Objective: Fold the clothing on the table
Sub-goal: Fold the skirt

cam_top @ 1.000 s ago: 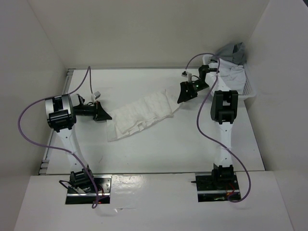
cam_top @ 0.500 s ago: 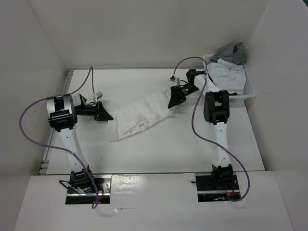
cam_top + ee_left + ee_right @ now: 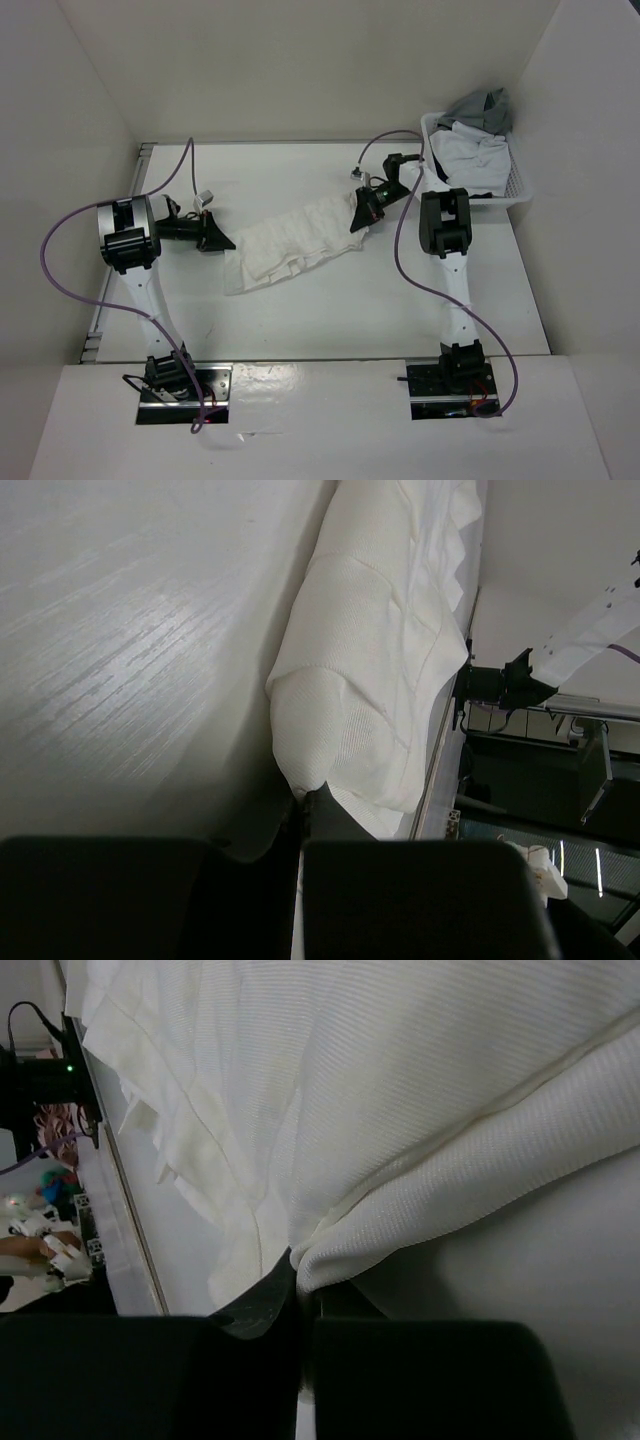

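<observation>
Up close at each wrist, unseen from above: left hand (image 3: 305, 798) and right hand (image 3: 300, 1272) tight on clothing (image 3: 300, 238).

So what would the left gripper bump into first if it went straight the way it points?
The pleated skirt: the left gripper is shut on its end and points along it. Beyond that, though depth is unclear, the right gripper.

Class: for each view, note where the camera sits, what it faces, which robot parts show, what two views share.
Top external: above and behind, looking down on the table; left arm, right arm show.
Left wrist: on that wrist, facing the skirt; left gripper shows.
Right wrist: likewise; right gripper shows.
Shared: the skirt.
</observation>
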`<state>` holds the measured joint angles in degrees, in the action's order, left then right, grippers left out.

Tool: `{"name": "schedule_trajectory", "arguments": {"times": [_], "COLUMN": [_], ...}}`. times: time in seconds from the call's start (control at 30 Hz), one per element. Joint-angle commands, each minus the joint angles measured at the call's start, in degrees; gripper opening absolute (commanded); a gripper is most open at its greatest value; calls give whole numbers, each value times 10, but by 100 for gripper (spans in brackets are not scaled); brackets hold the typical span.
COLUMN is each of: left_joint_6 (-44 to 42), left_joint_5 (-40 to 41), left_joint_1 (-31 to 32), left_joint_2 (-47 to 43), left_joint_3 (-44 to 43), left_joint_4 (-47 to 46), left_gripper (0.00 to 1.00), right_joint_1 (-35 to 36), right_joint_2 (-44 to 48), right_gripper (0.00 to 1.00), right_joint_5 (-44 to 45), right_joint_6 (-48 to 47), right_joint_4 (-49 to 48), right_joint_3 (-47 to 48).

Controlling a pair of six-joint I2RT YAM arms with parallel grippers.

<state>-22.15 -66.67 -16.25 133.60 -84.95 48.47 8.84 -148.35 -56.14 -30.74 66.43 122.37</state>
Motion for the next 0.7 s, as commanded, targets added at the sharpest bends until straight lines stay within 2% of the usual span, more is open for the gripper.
{"name": "schedule_trajectory", "arguments": {"times": [0.0,0.13,0.23,0.33,0.37,0.57,0.67], "left_joint_6": [-28,-23,-4,22,37,83,104], "left_joint_5": [58,58,58,58,58,52,58], "left_joint_1": [4,15,31,45,53,72,72], "left_joint_2": [-10,-16,-22,-28,-28,-1,4], "left_joint_3": [5,0,0,-8,-15,-52,-58], "left_joint_4": [-24,-24,-36,-53,-62,-85,-102], "left_gripper": [0,0,0,0,0,0,0], "right_joint_1": [12,23,35,54,54,98,130], "right_joint_2": [-33,-5,38,78,93,112,127], "right_gripper": [0,0,0,0,0,0,0], "right_joint_5": [91,112,175,290,353,539,594], "right_joint_6": [-7,19,60,99,107,132,133], "right_joint_4": [-5,-19,-37,-43,-43,-36,-31], "right_joint_3": [-1,-1,15,51,72,123,128]}}
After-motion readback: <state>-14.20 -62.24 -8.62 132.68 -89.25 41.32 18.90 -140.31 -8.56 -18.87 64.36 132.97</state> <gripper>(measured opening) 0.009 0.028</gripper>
